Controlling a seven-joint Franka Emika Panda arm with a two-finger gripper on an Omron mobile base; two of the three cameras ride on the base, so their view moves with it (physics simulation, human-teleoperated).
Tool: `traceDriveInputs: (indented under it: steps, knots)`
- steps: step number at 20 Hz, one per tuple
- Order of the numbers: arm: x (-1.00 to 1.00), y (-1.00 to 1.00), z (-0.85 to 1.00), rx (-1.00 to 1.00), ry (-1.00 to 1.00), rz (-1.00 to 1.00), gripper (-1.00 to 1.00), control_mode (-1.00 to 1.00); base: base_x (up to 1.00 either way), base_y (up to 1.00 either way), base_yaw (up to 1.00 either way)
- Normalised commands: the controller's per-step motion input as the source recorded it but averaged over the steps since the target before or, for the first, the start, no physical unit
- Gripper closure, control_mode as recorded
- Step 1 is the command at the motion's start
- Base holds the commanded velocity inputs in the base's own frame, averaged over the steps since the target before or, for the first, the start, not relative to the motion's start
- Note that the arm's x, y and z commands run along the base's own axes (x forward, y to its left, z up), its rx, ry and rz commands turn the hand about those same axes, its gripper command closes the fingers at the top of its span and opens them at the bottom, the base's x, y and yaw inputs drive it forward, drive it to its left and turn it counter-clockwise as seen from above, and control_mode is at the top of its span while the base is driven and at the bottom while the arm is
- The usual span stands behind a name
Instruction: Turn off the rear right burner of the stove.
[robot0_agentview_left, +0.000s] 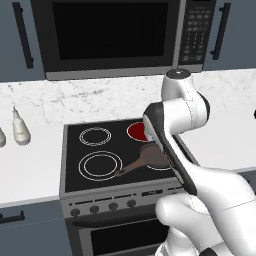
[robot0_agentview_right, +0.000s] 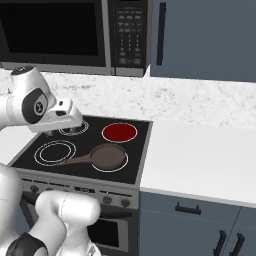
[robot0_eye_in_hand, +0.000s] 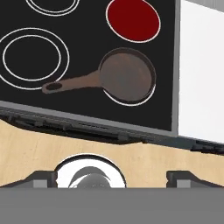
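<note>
Gripper fingertips (robot0_eye_in_hand: 112, 177) stand wide apart, holding nothing, above the front edge of the grey steel stove with black glass top (robot0_agentview_left: 72, 150). Rear right burner (robot0_eye_in_hand: 133, 19) glows red behind the brown frying pan (robot0_eye_in_hand: 127, 76), so the task is not yet done. Small dark knobs (robot0_agentview_left: 102, 206) are untouched; which one governs it cannot be told, and the arm hides some

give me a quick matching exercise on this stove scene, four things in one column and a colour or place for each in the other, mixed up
Things:
1. rear right burner
2. frying pan
3. microwave
4. bottle

Descriptions:
A. on the counter left of the stove
B. glowing red
C. mounted above the stove
D. on the front right burner, handle pointing left

Pairs: 1-B, 2-D, 3-C, 4-A
</note>
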Motion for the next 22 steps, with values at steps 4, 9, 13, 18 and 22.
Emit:
traceDriveInputs:
  steps: [4,9,13,18,22]
  knots:
    - [-0.27,0.52,-0.16,-0.2,0.0,0.11,-1.0,-1.0,0.0,0.0,0.0]
    - [-0.43,0.54,-0.13,-0.19,-0.03,0.12,-1.0,-1.0,0.0,0.0,0.0]
    - [-0.46,0.71,-0.3,-0.28,-0.02,0.15,-1.0,-1.0,0.0,0.0,0.0]
    - [-0.38,0.84,-0.49,-0.37,0.0,0.19,-1.0,-1.0,0.0,0.0,0.0]
    - [-0.22,0.67,-0.62,-0.39,0.0,0.26,-1.0,-1.0,0.0,0.0,0.0]
